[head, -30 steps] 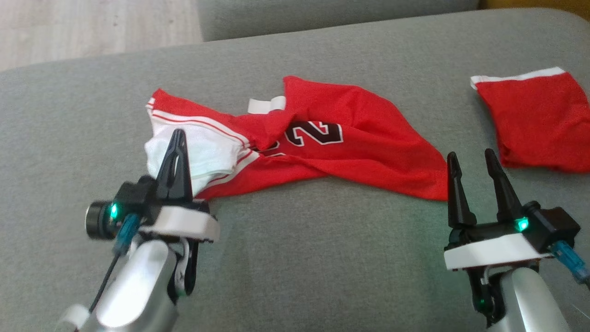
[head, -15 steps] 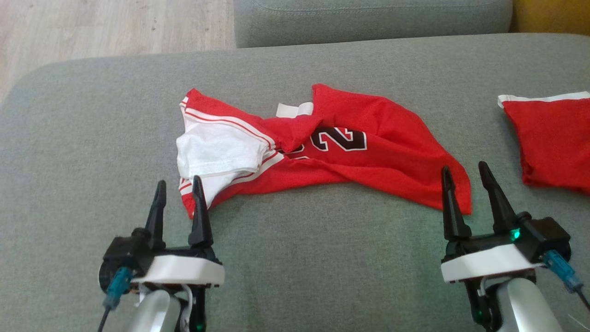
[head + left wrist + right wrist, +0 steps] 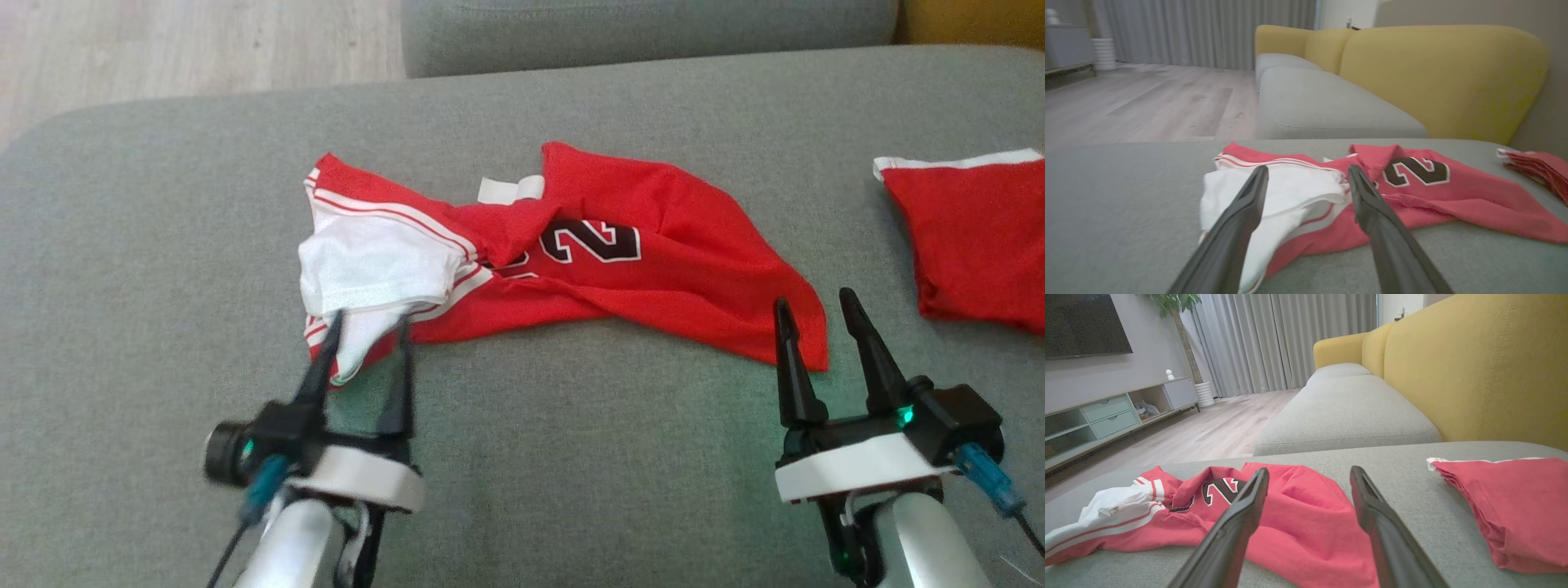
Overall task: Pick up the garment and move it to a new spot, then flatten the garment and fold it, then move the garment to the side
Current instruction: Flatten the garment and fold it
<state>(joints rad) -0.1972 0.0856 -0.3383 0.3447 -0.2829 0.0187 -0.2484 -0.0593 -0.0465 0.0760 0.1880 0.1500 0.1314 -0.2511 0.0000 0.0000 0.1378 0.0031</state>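
Red with a white side panel and a black "2", a crumpled basketball jersey (image 3: 653, 269) lies across a grey sofa seat (image 3: 522, 474), directly ahead of both end effectors. The left end effector (image 3: 369, 320) stands wide open and empty, its tips over the jersey's near white corner; whether they touch the cloth cannot be told. The right end effector (image 3: 814, 298), equally wide open and empty, points at the jersey's red hem corner, with a folded red garment (image 3: 971, 245) lying apart to its right. The head view shows both end effectors together, with bare grey fabric between them and to the left of the left one. The wrist views add the room beyond: a second grey seat (image 3: 1323, 106) past the far edge, a yellow backrest (image 3: 1437, 77), a wooden floor (image 3: 1147, 102) and grey curtains (image 3: 1208, 28). The right wrist view also takes in a television (image 3: 1086, 322) and a low cabinet (image 3: 1106, 412). The seat's rounded left edge lies well left of the left end effector.
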